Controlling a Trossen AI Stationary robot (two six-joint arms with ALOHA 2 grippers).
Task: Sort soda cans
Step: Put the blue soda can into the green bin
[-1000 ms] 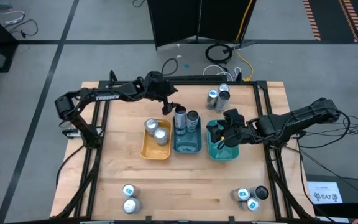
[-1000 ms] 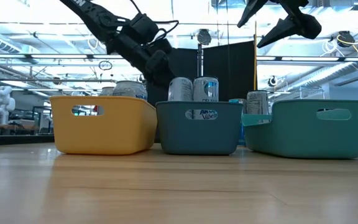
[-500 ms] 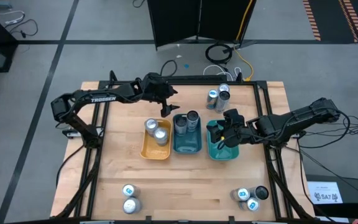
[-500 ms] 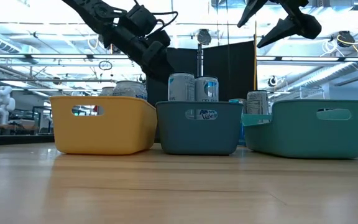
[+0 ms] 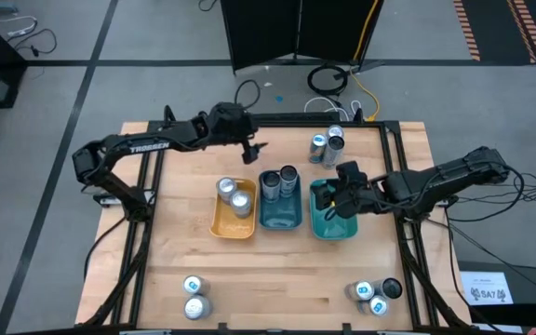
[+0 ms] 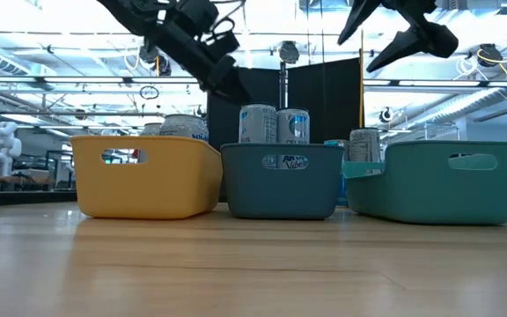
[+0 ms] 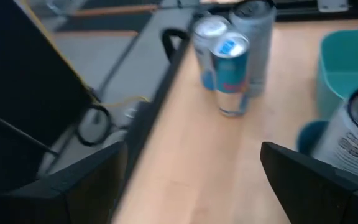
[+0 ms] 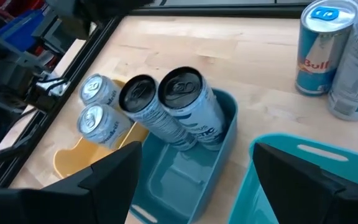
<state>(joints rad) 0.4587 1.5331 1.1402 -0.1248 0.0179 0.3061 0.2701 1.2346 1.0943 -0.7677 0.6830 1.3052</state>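
- Left jaws [image 5: 252, 149], spread wide and empty, hover at 12 o'clock of the desk [image 5: 287, 279], probably free to fetch another can.
- Right jaws [image 5: 335, 200], also parted with nothing held, hang over the teal tray [image 5: 335, 230].
- Trays sit in a row mid-desk: the yellow tray [image 5: 234, 226] holds two silver soda cans [image 5: 233, 195], and the blue-grey tray [image 5: 280, 219] holds two dark-topped cans [image 5: 280, 181], grouped by kind.
- Unsorted cans [image 5: 326, 142] stand at 1 o'clock; a further pair waits at 7 [image 5: 194, 298] and three more at 5 [image 5: 376, 294].
- Cans are smooth metal cylinders; trays are matte plastic with rounded corners.
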